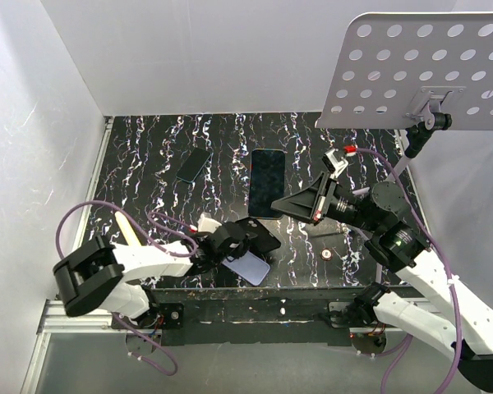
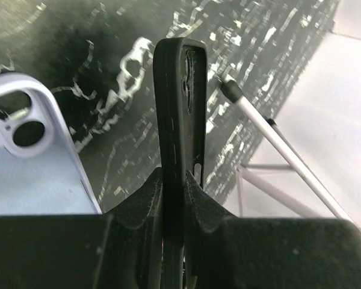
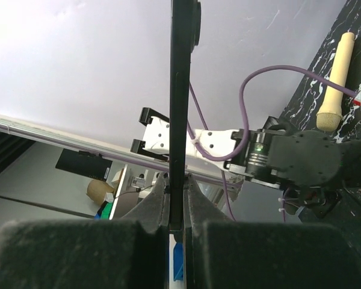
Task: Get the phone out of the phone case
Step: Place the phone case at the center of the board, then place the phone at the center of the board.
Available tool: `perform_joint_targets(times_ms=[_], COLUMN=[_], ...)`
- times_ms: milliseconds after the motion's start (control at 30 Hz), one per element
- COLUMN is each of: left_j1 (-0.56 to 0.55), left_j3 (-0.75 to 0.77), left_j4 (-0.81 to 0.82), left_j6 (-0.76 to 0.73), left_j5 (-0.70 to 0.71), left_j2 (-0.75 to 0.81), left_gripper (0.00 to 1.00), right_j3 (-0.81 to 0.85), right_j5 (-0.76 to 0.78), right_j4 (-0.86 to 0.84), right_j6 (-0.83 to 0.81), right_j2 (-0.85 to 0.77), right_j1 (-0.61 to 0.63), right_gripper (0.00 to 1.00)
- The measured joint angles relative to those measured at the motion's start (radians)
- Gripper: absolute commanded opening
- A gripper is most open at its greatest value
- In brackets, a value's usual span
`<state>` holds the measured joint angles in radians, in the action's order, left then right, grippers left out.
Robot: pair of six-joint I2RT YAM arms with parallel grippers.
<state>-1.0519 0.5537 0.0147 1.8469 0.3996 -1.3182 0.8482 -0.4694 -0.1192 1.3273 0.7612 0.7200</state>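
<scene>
Over marbled table (image 1: pixel 148 148), left fingers (image 2: pixel 141 208) pinch case (image 2: pixel 180 90); right fingers (image 3: pixel 150 208), phone (image 3: pixel 179 90).

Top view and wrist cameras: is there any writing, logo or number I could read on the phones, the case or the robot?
No text is legible in any view.
On the black phone case: no lettering visible.
On the lavender case: only camera holes, no logo shown.
On the black phone: dark blank face.
On the white module at the right wrist: any marking is too small to read.
</scene>
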Motion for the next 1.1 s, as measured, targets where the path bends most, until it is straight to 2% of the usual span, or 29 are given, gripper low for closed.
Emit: perform_joint_targets(times_ms=[100,167,267,333,467,500,533,700,867,967,1033,1100], left_j1=[0.001,0.001,0.001,0.001,0.001,0.001,0.001,0.003,0.043,0.130,0.261,0.429], left_j3=[0.002,0.003,0.003,0.003,0.022,0.021,0.014,-0.026,-0.030,-0.063,-0.079,-0.039], left_j4=[0.045,0.072,0.115,0.144,0.151,0.151,0.152,0.085,-0.036,-0.104,-0.118,-0.138], left_j6=[0.025,0.036,0.041,0.035,0.041,0.045,0.050,0.048,-0.037,-0.213,-0.409,-0.602], left_j5=[0.015,0.017,0.023,0.020,-0.033,-0.056,-0.078,-0.150,-0.208,-0.227,-0.280,-0.391], left_j2=[-0.094,-0.140,-0.179,-0.183,-0.163,-0.143,-0.115,0.175,0.456,0.610,0.716,0.761], left_gripper=[0.02,0.19,0.50,0.67,0.80,0.91,0.98,0.98,0.95,0.98,0.98,0.98], right_j3=[-0.005,-0.009,-0.014,-0.016,-0.026,-0.026,-0.026,-0.026,-0.013,0.008,0.035,0.065], right_j5=[0.000,0.000,0.000,0.000,-0.002,-0.002,-0.003,-0.006,-0.012,-0.018,-0.025,-0.032], right_j4=[0.006,0.012,0.014,0.014,0.013,0.013,0.013,0.016,0.084,0.149,0.216,0.285], right_j6=[0.000,0.000,0.000,0.000,0.000,-0.001,-0.002,-0.032,-0.097,-0.154,-0.204,-0.259], right_j2=[-0.001,-0.001,-0.001,-0.001,0.001,0.004,0.007,0.021,0.034,0.034,0.034,0.033], right_j1=[0.000,0.000,0.000,0.000,0.000,0.000,0.000,0.000,0.000,0.000,0.000,0.000], right_gripper=[0.01,0.01,0.01,0.01,0.01,0.01,0.01,0.01,0.01,0.01,0.01,0.01])
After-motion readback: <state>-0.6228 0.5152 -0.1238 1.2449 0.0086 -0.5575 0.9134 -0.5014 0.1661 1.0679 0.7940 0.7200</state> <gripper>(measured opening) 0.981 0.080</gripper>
